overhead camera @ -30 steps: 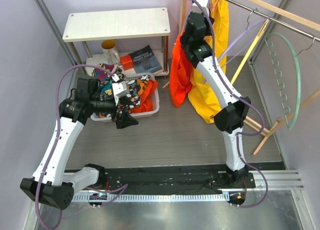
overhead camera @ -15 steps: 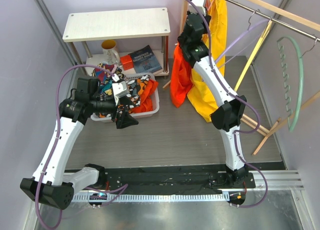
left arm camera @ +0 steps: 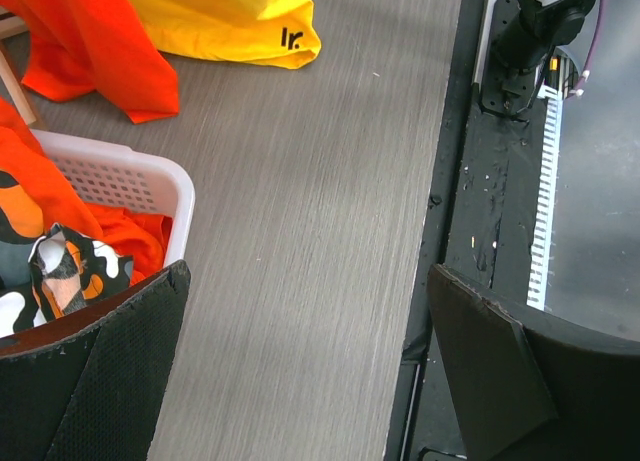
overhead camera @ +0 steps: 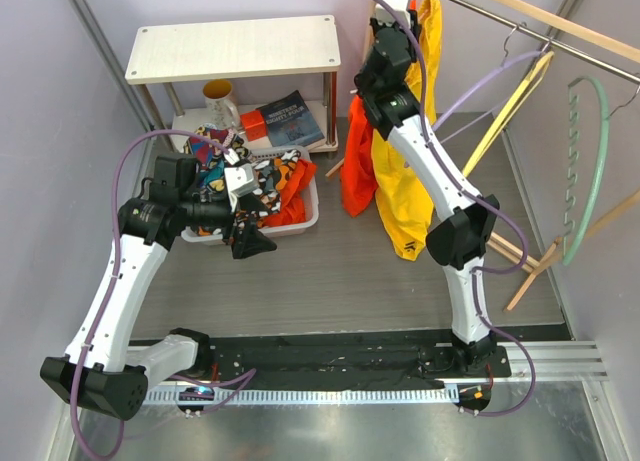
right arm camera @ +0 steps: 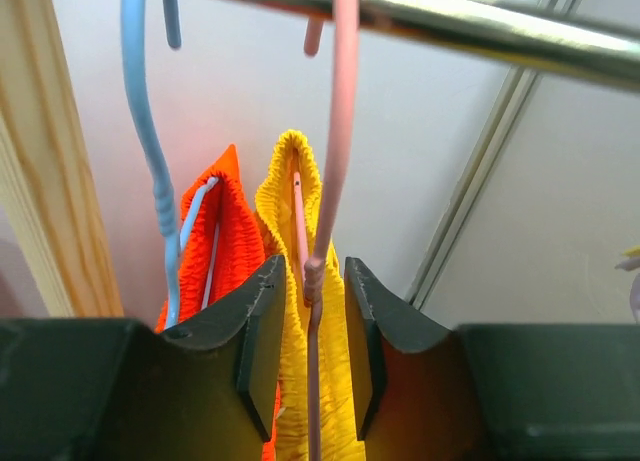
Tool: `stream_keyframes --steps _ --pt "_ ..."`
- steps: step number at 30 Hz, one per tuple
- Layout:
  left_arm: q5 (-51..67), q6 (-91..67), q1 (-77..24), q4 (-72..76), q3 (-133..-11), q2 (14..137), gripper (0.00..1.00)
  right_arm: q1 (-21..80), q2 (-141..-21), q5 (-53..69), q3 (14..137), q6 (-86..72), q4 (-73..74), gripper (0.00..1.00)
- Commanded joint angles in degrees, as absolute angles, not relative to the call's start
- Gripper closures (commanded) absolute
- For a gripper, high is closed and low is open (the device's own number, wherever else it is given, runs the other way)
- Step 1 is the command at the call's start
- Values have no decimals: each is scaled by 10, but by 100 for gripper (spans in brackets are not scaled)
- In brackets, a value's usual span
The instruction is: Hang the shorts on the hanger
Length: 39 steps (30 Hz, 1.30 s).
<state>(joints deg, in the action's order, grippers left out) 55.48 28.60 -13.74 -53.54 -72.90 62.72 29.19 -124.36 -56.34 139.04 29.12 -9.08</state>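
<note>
The yellow shorts (overhead camera: 405, 171) hang folded over the pale pink hanger (right arm camera: 338, 131), whose hook sits over the metal rail (right arm camera: 450, 21). The shorts' dark logo shows at the hem (overhead camera: 410, 247) and in the left wrist view (left arm camera: 225, 16). My right gripper (right arm camera: 308, 271) is up at the rail (overhead camera: 395, 1). Its jaws stand a little apart on either side of the hanger's neck, with a gap on each side. My left gripper (overhead camera: 250, 243) is open and empty, well above the floor beside the basket (left arm camera: 305, 281).
An orange garment (overhead camera: 357, 161) hangs on a blue hanger (right arm camera: 145, 131) just left of the shorts. A white basket (left arm camera: 120, 181) of patterned clothes sits left. A yellow hanger (overhead camera: 510, 106) and a green ring hanger (overhead camera: 590, 151) hang further right. A wooden post (right arm camera: 50, 181) stands close left.
The shorts have swung left and now hang straighter and lower, logo showing. The right gripper shifted slightly at the rail. The yellow and green hangers swayed. The left arm has not moved.
</note>
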Motion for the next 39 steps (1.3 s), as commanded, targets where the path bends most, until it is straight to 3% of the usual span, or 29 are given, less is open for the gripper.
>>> stream_keyframes --steps 1,11,15,23,31,39 --pt "563 280 -136 -530 -732 617 0 301 -1173 -562 1381 274 -124 64" --pt "560 276 -137 -533 -737 613 0 340 -1129 -566 1340 251 -88 39" --pt "559 268 -137 -534 -739 610 0 364 -1098 -570 1318 235 -63 35" --pt "527 181 -135 -512 -762 615 0 452 -985 -529 1195 237 -55 17" --pt "499 42 -106 -498 -852 647 0 511 -847 -421 1060 244 -6 0" --pt "454 11 -25 -635 -1056 753 0 514 -674 -165 935 209 196 0"
